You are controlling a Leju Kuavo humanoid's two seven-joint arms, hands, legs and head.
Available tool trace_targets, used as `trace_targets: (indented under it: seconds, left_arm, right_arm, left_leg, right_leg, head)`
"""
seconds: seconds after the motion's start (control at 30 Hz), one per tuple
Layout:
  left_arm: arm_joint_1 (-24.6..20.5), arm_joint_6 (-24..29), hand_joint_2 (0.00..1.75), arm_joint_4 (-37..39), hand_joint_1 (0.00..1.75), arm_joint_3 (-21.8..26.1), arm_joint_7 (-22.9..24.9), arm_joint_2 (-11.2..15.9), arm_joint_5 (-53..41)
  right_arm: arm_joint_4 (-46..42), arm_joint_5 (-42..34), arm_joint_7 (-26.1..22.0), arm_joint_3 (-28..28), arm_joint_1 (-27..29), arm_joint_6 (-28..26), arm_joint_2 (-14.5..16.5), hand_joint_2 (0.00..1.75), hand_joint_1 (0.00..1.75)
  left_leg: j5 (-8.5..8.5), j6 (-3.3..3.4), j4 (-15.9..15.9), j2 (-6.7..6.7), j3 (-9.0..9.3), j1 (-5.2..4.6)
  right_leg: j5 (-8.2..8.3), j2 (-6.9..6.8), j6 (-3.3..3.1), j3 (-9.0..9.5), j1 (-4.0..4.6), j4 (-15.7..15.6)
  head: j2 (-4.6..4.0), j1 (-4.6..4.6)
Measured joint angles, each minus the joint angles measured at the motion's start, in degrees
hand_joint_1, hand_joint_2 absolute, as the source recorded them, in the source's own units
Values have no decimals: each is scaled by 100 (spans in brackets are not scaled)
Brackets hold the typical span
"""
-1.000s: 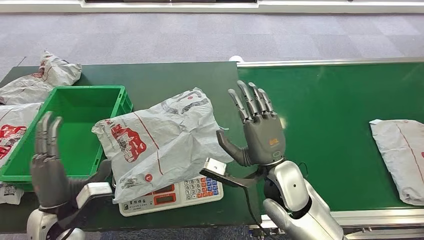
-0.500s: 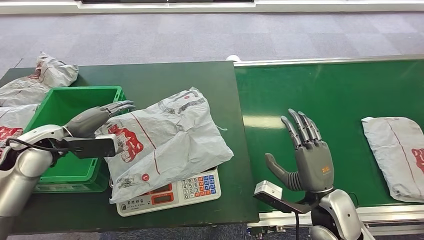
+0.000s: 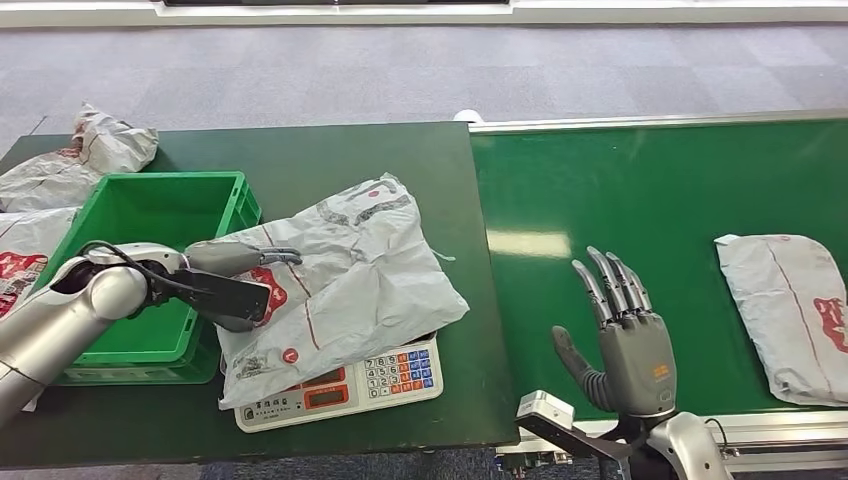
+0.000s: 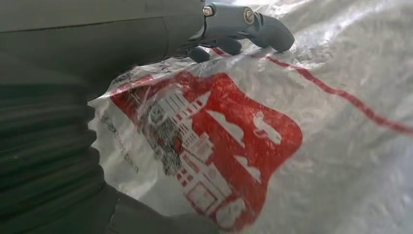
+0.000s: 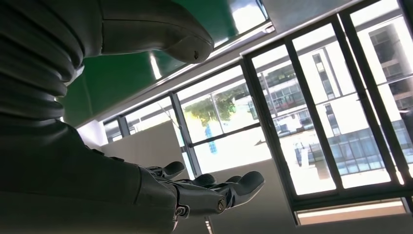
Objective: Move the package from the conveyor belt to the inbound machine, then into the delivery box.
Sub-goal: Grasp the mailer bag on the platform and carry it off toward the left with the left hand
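Two hands are in play. The left hand (image 3: 235, 258) reaches in from the left over the near corner of the green bin (image 3: 110, 330) and lies flat on the left end of the package (image 3: 340, 285), a crumpled grey mailing bag with a red printed mark. Its fingertips (image 4: 272, 34) touch the plastic just beyond that mark, and the fingers lie stretched along the bag rather than curled around it. From the wrist camera the thumb shows at the lower left, but I cannot tell whether the hand has any hold on the bag or only rests on it.

The package lies on the scale (image 3: 345, 385), which stands on the dark green table (image 3: 330, 160) just right of the bin. The bag covers most of the scale's top, leaving the keypad and display strip showing at the near edge, and its left end sits against the bin's right wall.

The right hand (image 3: 625, 335) is well apart from the package, raised over the near edge of the conveyor belt (image 3: 650, 180) with its palm upright and fingers spread, holding nothing. The right wrist camera shows its fingers (image 5: 234, 187) held straight in open air.

A second grey bag (image 3: 790, 310) lies on the belt to the right of that hand. More bags (image 3: 80, 155) lie on the table left of and behind the bin.
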Motion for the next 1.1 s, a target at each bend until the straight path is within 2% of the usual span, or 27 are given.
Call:
trace_targets:
  seconds: [0.1,0.23,0.37,0.47,0.6,0.73,1.1]
  left_arm:
    - [23,318,175,537,0,-362,-296,-275,-175]
    - [119,1147,175,1549,0,-599,-823,-1081,-442]
    - [133,1668,175,2433,175,-639,-997,-1904,-526]
    - [151,1976,175,2864,175,-631,-1112,-2296,-666]
    - [151,2547,175,3088,175,-567,-1041,-2553,-1074]
    - [221,3011,175,3032,175,-350,-791,-2597,-1493]
    - [456,3104,175,2853,175,58,-678,-2597,-1664]
  right_arm:
    - [-43,-20,-2,-18,92,-6,-1,175,0]
    - [-85,63,15,-35,194,2,10,175,0]
    - [-101,143,67,-48,213,11,93,175,0]
    - [-101,126,62,-52,213,11,139,175,0]
    - [-125,-26,5,-76,200,3,164,175,0]
    - [-187,-125,-36,-125,230,-23,185,175,0]
    - [-199,-137,-37,-201,318,-25,198,175,0]
  left_leg:
    - [0,1,-1,-10,1,-6]
    - [3,8,-3,-58,12,-18]
    - [-25,47,-17,-105,62,-45]
    - [-53,64,-20,-107,136,-54]
    - [-42,71,-18,-119,136,-55]
    - [-8,62,-15,-102,77,-55]
    - [-17,47,-29,-77,102,-51]
  right_leg:
    - [-1,-8,0,3,-5,-1]
    - [-11,-55,11,42,-19,-4]
    - [-70,-101,56,160,-49,-11]
    - [-101,-108,71,235,-57,-13]
    - [-92,-125,77,240,-58,-13]
    - [-45,-105,69,172,-58,-10]
    - [-53,-79,53,172,-54,-5]
  head:
    - [0,-2]
    - [0,-1]
    - [0,1]
    - [0,1]
    - [0,2]
    - [0,1]
    - [0,0]
